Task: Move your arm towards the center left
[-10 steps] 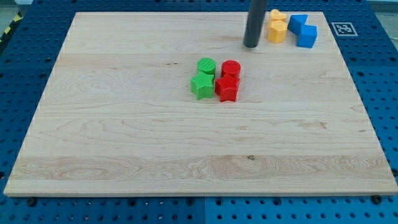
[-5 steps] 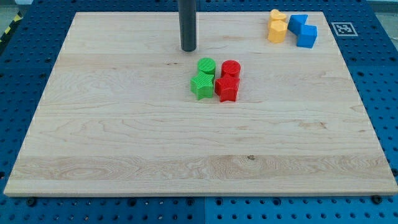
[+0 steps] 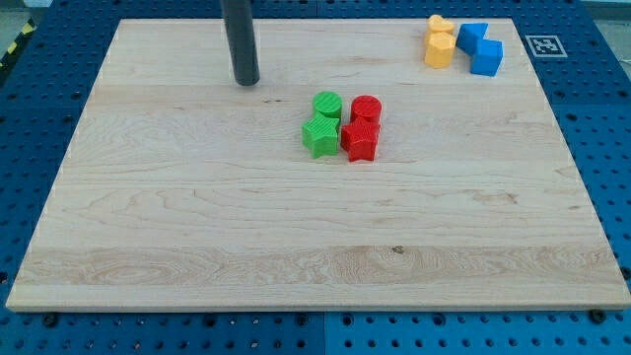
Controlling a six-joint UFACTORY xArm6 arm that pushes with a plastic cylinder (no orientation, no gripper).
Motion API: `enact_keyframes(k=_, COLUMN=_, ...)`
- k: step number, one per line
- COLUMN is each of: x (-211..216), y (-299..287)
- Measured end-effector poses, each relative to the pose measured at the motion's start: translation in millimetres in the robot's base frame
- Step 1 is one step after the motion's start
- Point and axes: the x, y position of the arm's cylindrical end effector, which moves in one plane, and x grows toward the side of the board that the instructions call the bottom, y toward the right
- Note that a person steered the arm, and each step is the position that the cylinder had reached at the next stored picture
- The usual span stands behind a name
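Observation:
My tip (image 3: pixel 246 82) rests on the wooden board (image 3: pixel 197 217) in its upper left part, the dark rod rising out of the view's top. It stands apart from all blocks, to the upper left of the middle cluster. That cluster holds a green cylinder (image 3: pixel 327 104), a green star block (image 3: pixel 319 136), a red cylinder (image 3: pixel 366 107) and a red star block (image 3: pixel 360 142), packed together.
At the board's top right corner two yellow blocks (image 3: pixel 440 42) sit next to two blue blocks (image 3: pixel 480 47). A black-and-white marker tag (image 3: pixel 543 45) lies off the board's right top corner on the blue pegboard.
My tip has slid leftward along the board's upper part, from beside the yellow blocks to upper left of the green blocks. No block has moved.

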Motion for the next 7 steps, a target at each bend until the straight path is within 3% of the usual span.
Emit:
enact_keyframes(k=5, x=17, y=-53)
enact_keyframes(k=7, x=34, y=-36)
